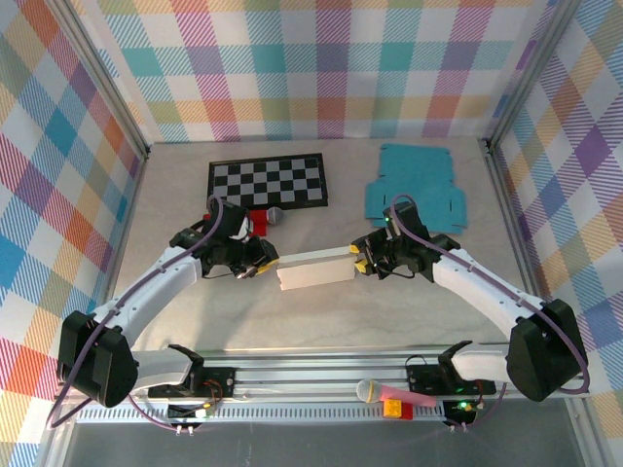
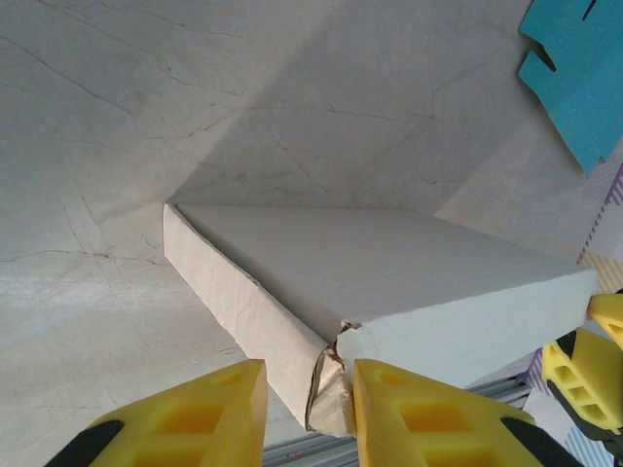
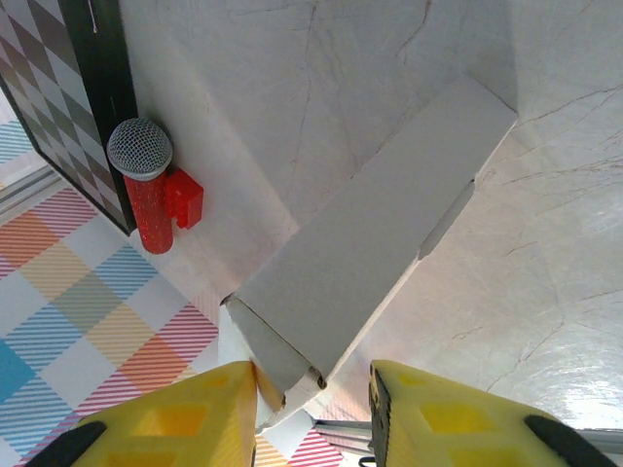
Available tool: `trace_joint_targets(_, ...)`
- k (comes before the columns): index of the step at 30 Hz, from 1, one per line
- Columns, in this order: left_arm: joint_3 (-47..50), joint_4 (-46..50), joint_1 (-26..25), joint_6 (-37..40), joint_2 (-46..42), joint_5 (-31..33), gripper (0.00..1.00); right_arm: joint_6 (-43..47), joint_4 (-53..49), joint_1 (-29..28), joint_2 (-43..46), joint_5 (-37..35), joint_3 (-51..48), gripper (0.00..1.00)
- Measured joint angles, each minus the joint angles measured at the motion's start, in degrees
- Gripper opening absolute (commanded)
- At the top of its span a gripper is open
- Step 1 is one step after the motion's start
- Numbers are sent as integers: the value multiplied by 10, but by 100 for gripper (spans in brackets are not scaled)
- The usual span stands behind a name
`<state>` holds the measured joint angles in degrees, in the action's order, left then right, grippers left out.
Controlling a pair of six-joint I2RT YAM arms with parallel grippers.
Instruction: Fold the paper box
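The white paper box (image 1: 314,269) lies folded into a long flat carton in the middle of the table, between both grippers. My left gripper (image 1: 267,261) is at its left end. In the left wrist view that gripper (image 2: 309,377) stands open around the crumpled corner flap (image 2: 343,389) of the box (image 2: 389,282); the right finger touches the flap and the left finger is clear of it. My right gripper (image 1: 361,257) is at the box's right end. In the right wrist view it (image 3: 311,377) is open around the end of the box (image 3: 360,253), whose end flap rests against the left finger.
A flat teal box blank (image 1: 417,185) lies at the back right and a checkerboard (image 1: 268,182) at the back left. A red toy microphone (image 1: 263,220) sits in front of the board. Another microphone (image 1: 389,394) lies on the rail by the arm bases.
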<state>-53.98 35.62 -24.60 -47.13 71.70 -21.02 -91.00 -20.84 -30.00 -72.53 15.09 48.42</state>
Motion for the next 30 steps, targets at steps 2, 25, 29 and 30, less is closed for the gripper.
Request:
trace_joint_targets(2, 2, -3, 0, 0, -2, 0, 27, 0, -1, 0, 0, 0, 0, 36)
trace_joint_targets(25, 47, -42, 0, 7, -34, -10, 26, 2, -13, 0, -1, 2, 2, 38)
trace_joint_targets(29, 39, -38, 0, 17, -25, -9, 24, 3, -15, 0, -4, 2, 5, 38)
trace_joint_targets(30, 39, -38, 0, 19, -25, -8, 24, 4, -15, 0, -5, 3, 5, 38)
